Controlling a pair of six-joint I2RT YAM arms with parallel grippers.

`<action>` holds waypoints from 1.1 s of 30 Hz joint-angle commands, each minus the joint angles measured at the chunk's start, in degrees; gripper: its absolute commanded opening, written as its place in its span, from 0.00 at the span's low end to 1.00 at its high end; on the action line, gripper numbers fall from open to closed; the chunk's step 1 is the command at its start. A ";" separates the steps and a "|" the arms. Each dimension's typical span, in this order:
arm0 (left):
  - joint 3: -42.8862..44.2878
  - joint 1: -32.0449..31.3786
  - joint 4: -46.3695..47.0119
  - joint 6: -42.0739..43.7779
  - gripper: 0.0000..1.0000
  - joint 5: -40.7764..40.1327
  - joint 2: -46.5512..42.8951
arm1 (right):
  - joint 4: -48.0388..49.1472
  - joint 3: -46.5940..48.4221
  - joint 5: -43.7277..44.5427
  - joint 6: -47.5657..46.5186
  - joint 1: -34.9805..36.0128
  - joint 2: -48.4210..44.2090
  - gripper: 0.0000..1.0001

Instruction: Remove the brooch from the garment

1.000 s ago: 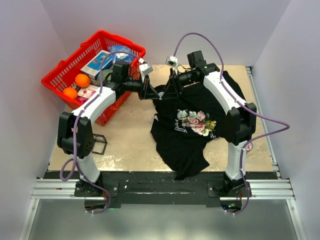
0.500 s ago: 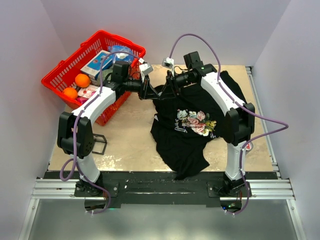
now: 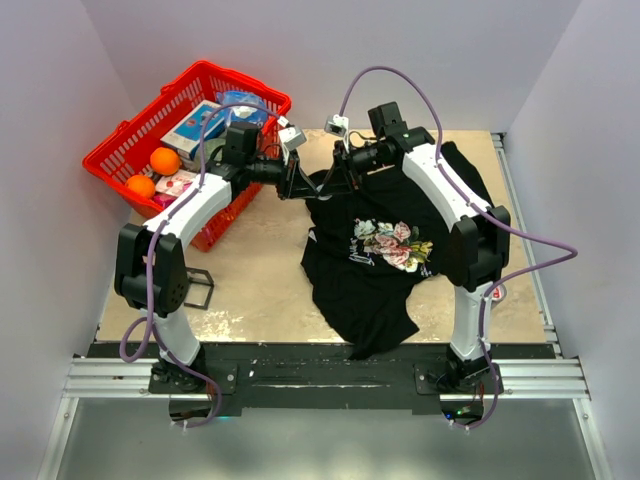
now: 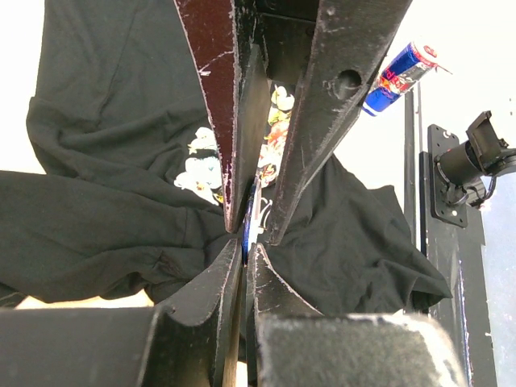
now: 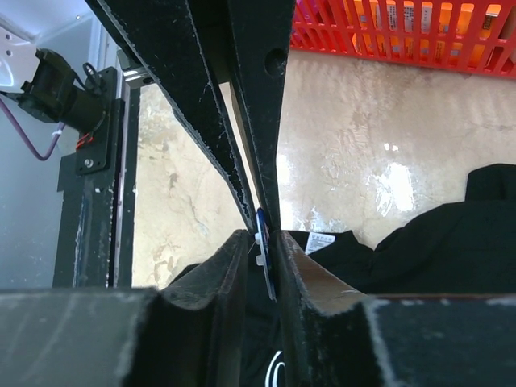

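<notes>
We have both arms stretched to the far side of the bench (image 3: 250, 280), where the two grippers meet tip to tip over the 11 o'clock edge of the shirt (image 3: 365, 290), up by its collar. The shirt lies spread out with its flower print (image 3: 392, 243) facing up, and the cloth at that edge lies on the bench, well below the fingers.

We read this as a handover. The left gripper (image 3: 305, 188), reaching in from 9 o'clock, has its fingers pressed together. It pinches the brooch (image 5: 263, 242) itself, with no cloth between its fingers. The right gripper (image 3: 328, 184), reaching in from 3 o'clock, is still closing on the brooch. In its own wrist view the blue disc sits between the two fingers, not yet gripped on both flat faces.

So the brooch is off the bench, at the point where the gripper tips meet, well above the shirt and clear of it. Both wrist views show it edge-on as a thin blue sliver, so its flat faces look sideways into the right gripper's fingers, not up. In the right wrist view the sliver runs from 12 to 6 o'clock, leaning slightly toward 5, in line with the fingers. Being round, it has no true long axis. We cannot tell which way its pin points, because the fingers hide its back.
</notes>
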 commanded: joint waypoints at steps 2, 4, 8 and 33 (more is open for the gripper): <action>1.99 -0.06 0.68 0.02 0.00 1.47 -0.13 | -1.24 2.65 -1.45 -2.82 -0.14 0.04 0.21; 2.17 -0.06 0.60 0.10 0.00 1.91 -0.13 | -1.94 2.91 -1.45 -3.61 -0.22 -0.05 0.19; 2.34 -0.06 0.51 0.02 0.00 2.78 0.05 | -3.96 3.44 -1.19 -6.86 -0.14 -0.05 0.18; -0.47 -0.06 17.47 -19.14 0.00 11.40 0.66 | 2.27 1.69 2.76 -0.54 0.30 -0.75 0.00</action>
